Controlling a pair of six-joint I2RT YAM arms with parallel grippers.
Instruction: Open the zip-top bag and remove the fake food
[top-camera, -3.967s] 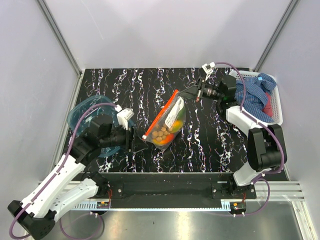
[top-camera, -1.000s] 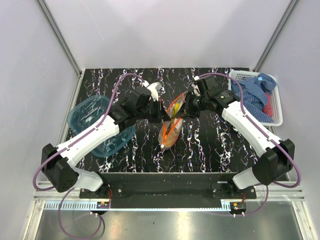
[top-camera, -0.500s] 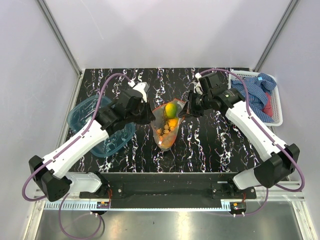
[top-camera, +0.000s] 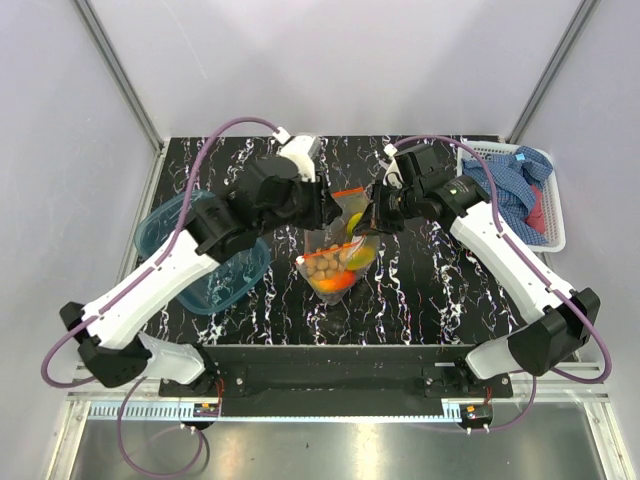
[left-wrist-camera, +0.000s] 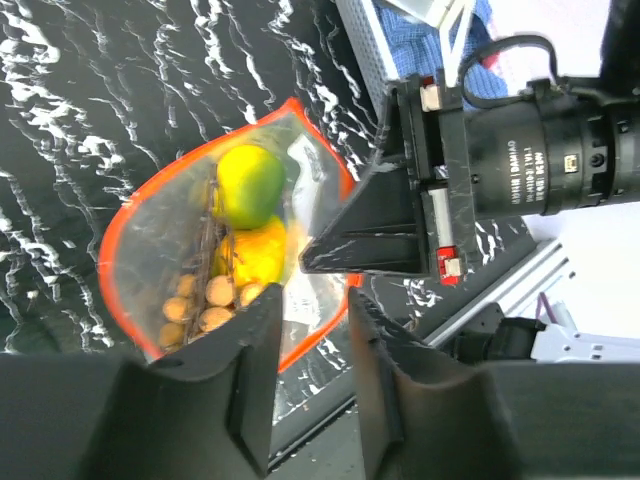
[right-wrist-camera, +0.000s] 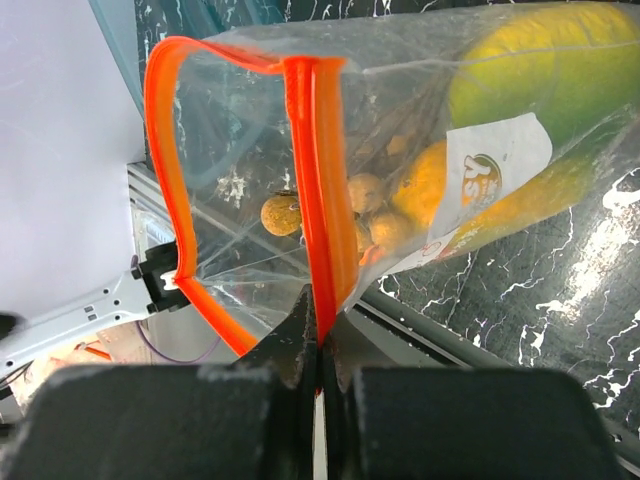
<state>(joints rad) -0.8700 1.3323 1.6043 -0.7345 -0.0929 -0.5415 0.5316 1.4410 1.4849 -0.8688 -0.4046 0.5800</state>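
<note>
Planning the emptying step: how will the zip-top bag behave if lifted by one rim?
Probably floppy: the zip-top bag creases and sags from the right gripper pinching its orange strip. Likely bottom-heavy: the fake food bunches at its far end.

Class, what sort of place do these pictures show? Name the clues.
Probably a robotics lab test cell: left arm and right arm bolted to a rail, black marbled table walled by plain panels.

- Bag (top-camera: 340, 255) mouth stands open in a wide loop; fruit (top-camera: 335, 268) sits low inside.
- Right hand (top-camera: 370, 221) pinches the mouth's right rim, blocking that side.
- Left hand (top-camera: 330, 215), fingers apart, crowds the left rim.
- Tub (top-camera: 165, 235) fills the worktop (top-camera: 420, 290) at left; bare right of the bag.
</note>
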